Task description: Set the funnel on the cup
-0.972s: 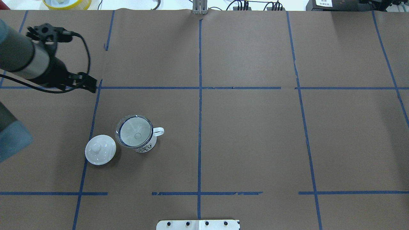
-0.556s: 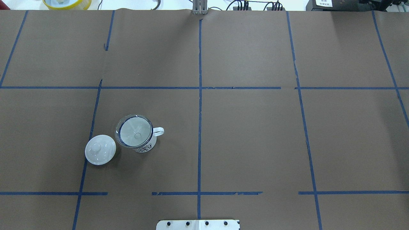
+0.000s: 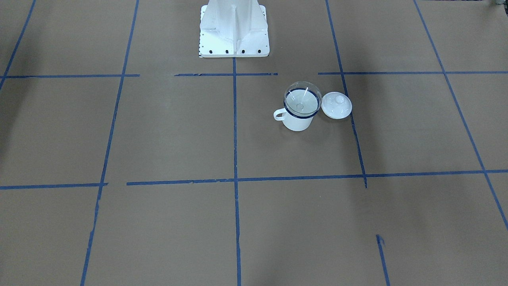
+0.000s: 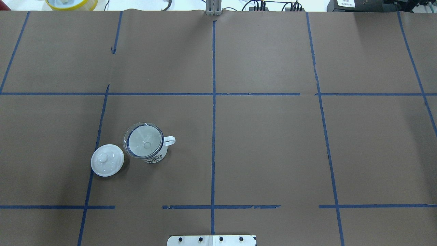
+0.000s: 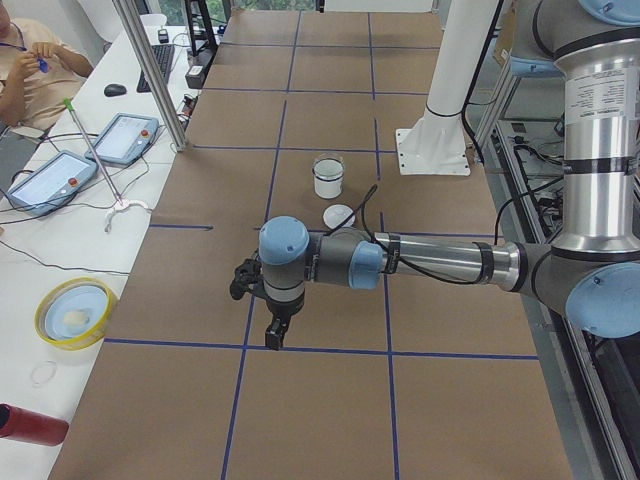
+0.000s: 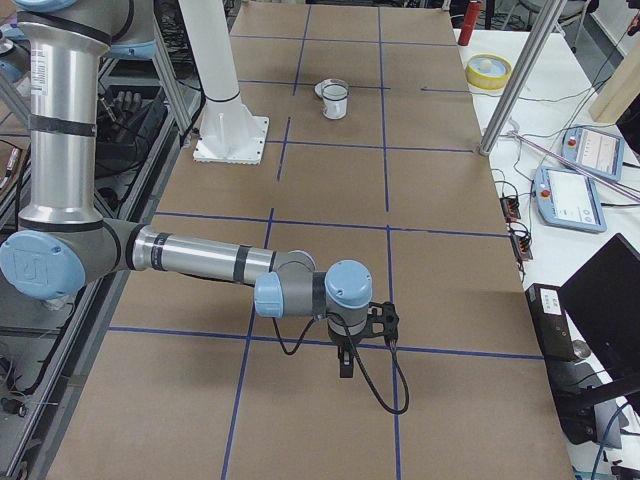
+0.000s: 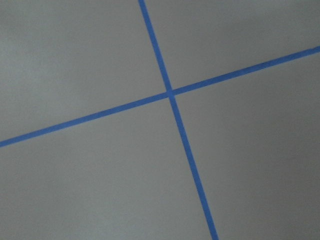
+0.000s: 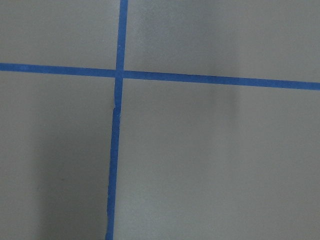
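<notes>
The clear funnel [image 4: 143, 138] sits in the mouth of the white mug [image 4: 156, 157] with the dark blue rim, left of the table's middle. It also shows in the front-facing view, funnel [image 3: 301, 95] on mug [image 3: 297, 122]. Neither gripper touches them. My left gripper [image 5: 275, 335] hangs over a tape cross far out past the table's left part, seen only in the left side view. My right gripper [image 6: 345, 365] hangs over the table's right end, seen only in the right side view. I cannot tell whether either is open or shut. Both wrist views show only brown paper and blue tape.
A round white knobbed lid [image 4: 107, 160] lies right beside the mug, on its left. The robot's white base plate [image 4: 211, 240] is at the near edge. A yellow bowl [image 5: 75, 312], a red bottle [image 5: 30, 425], tablets and a metal pole [image 5: 150, 70] stand on the operators' side.
My left arm, over the upper left of the table a second ago, has drawn back out of the overhead view. Mug, funnel and lid have not moved.
</notes>
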